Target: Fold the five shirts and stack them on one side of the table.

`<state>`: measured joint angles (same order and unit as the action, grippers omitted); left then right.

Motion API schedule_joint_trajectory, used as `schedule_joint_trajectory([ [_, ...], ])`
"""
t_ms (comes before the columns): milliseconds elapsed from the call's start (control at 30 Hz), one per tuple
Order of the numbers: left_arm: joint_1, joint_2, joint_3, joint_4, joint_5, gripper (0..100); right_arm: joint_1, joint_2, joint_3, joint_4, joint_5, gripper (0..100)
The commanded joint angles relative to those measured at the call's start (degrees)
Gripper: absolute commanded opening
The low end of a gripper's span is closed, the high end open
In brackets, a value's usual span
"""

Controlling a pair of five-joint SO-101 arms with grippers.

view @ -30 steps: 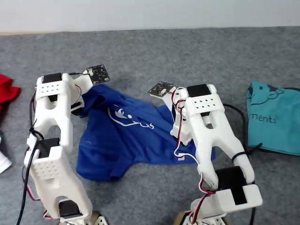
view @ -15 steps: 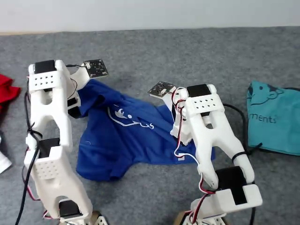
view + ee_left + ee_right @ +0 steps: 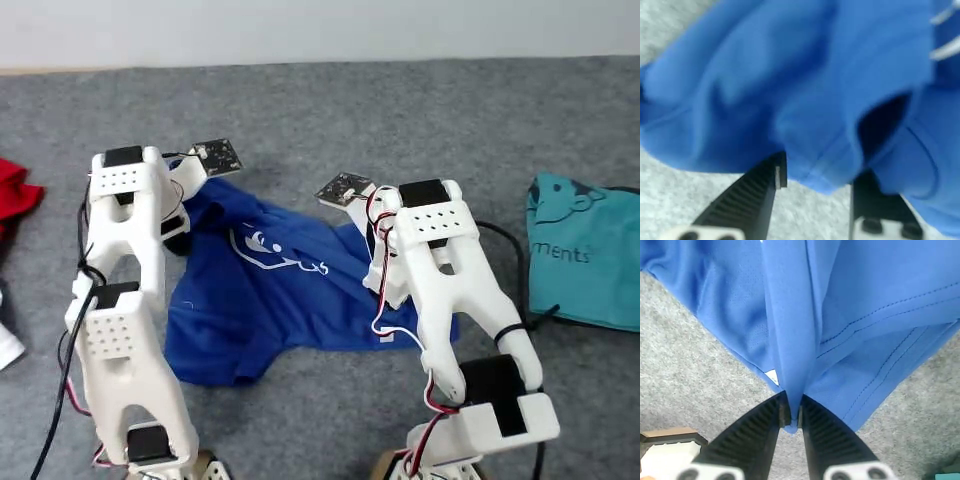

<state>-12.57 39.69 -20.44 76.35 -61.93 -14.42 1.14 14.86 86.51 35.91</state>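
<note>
Currently, a blue shirt (image 3: 280, 290) lies crumpled around the middle of the grey table (image 3: 400, 110), spread between the two white arms. White print shows on its upper face, and its near edge is bunched and rounded towards the near edge of the table.

The left arm (image 3: 125, 260) stands over the shirt's left side, and its wrist is bent down at the shirt's far-left corner. In the left wrist view the left gripper (image 3: 820, 172) has its fingers (image 3: 765, 185) standing apart, with a drooping fold of the blue shirt (image 3: 805, 100) hanging into the gap between them. The cloth covers the tip of one finger, and bare table shows just under the fold.

The right arm (image 3: 450, 280) stands over the shirt's right side. In the right wrist view the right gripper (image 3: 790, 412) is closed on the blue shirt (image 3: 850, 300), pinching a narrow ridge of cloth between its ribbed fingers (image 3: 760, 435). The ridge runs straight away from the fingertips. A stitched hem lies just beside it, and a small white tag peeks out at the cloth's edge close to the grip.

A teal cloth (image 3: 585, 265) with pale print lies flat at the right edge of the table, well apart from the blue one. A red shirt (image 3: 15, 195) shows partly at the left edge.
</note>
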Motion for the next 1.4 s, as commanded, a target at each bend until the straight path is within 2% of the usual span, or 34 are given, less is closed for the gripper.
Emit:
schedule_joint_trajectory([
  [0, 0.6, -0.4, -0.7, -3.2, 0.9, 20, 0.6, -2.8, -0.4, 0.1, 0.6, 3.5],
  [267, 0.8, -0.9, -0.8, -3.3, 0.7, 0, 0.6, -3.0, -0.4, 0.1, 0.6, 3.5],
  [400, 0.7, -3.2, -1.5, -1.8, 0.8, 0, 0.7, -3.6, -0.7, 0.2, 0.6, 3.5],
  [633, 2.7, -13.9, -8.4, 7.9, 1.2, 0, 0.9, -12.4, -0.7, -0.3, 0.2, 3.5],
  [967, 5.7, -28.4, -19.9, 8.7, 17.1, 0, 12.2, -29.7, -6.2, -0.8, -3.0, 3.5],
  [1367, 7.0, -47.1, -32.0, 9.1, 37.7, 0, 20.4, -40.6, -18.2, -0.8, -3.2, 3.5],
])
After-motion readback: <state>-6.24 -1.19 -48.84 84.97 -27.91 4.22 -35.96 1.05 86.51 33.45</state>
